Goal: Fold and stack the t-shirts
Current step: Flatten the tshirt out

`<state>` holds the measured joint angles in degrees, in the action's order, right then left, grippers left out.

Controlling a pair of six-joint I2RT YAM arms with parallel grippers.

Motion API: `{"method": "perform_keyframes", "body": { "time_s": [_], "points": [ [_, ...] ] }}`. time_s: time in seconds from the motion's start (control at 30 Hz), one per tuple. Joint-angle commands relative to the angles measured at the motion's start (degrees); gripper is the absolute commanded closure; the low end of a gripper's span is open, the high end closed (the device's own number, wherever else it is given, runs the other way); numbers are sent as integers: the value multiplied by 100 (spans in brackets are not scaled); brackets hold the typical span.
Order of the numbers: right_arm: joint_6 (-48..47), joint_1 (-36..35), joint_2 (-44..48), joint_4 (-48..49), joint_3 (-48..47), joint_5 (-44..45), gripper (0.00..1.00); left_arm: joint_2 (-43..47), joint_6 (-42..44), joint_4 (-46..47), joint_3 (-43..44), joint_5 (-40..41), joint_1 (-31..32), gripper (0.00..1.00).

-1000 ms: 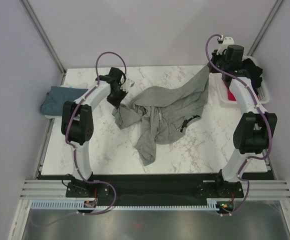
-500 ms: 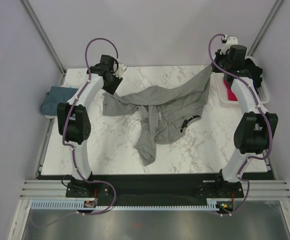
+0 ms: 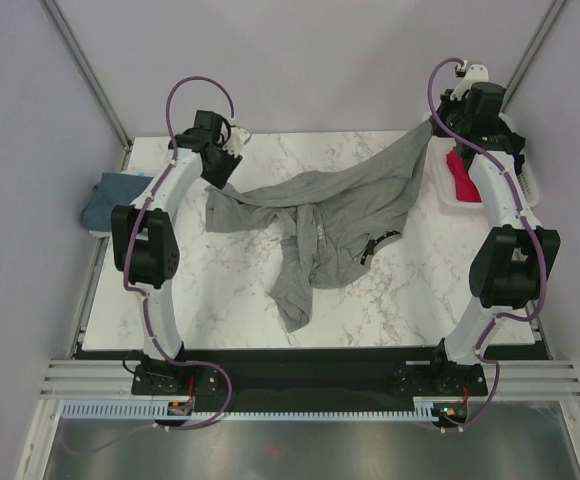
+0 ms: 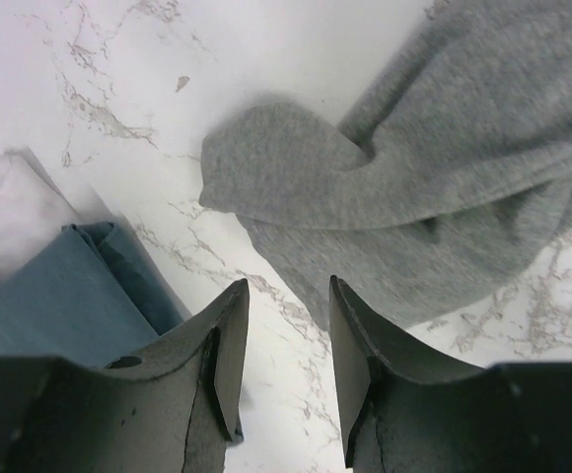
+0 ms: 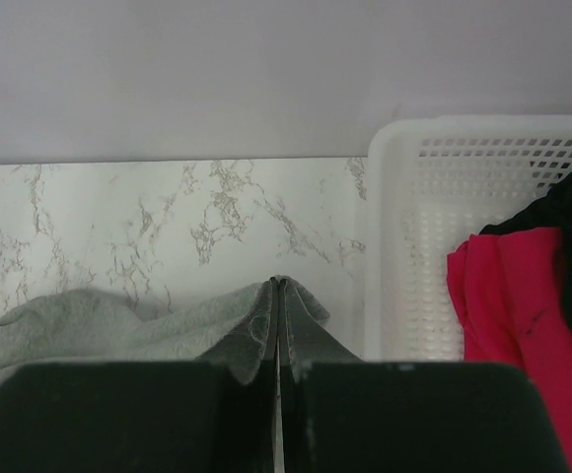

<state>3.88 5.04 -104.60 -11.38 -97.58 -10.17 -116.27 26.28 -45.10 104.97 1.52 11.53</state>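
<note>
Marble table (image 3: pixel 200 290): grey t-shirt (image 3: pixel 335 215) crumpled mid-table, far-right corner pinched in closed right gripper (image 5: pixel 278 284) beside white basket (image 5: pixel 404 246). Left gripper (image 4: pixel 286 288) jaws apart, empty, over sleeve end near folded teal t-shirt (image 4: pixel 59 305). Step: spreading flat. Next, likely: left grasps opposite corner, pulls taut

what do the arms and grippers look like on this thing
The left arm and right arm are built alike: white links joined by bulky black joints. A purple cable loops out near each wrist. The left gripper and right gripper each have two flat, matte black fingers that taper towards the tips. No markings show.
</note>
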Motion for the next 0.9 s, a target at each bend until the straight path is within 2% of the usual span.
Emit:
{"method": "perform_keyframes", "body": {
  "time_s": [0.0, 0.17, 0.4, 0.6, 0.87],
  "points": [
    [95, 15, 220, 136, 19, -64, 100, -299, 264, 266, 505, -456, -431, 54],
    [87, 15, 299, 83, 143, -99, 100, -861, -334, -288, 1227, -1345, -774, 53],
    [8, -3, 361, 13, 213, -81, 100, -1214, -685, -412, 1316, -2058, -1100, 53],
    [-107, -3, 422, -49, 283, -46, 100, -1530, -695, -394, 1553, -2173, -1434, 53],
    [-203, -20, 502, -75, 362, 15, 100, -1838, -739, -315, 1930, -2173, -1566, 53]
  ]
}}
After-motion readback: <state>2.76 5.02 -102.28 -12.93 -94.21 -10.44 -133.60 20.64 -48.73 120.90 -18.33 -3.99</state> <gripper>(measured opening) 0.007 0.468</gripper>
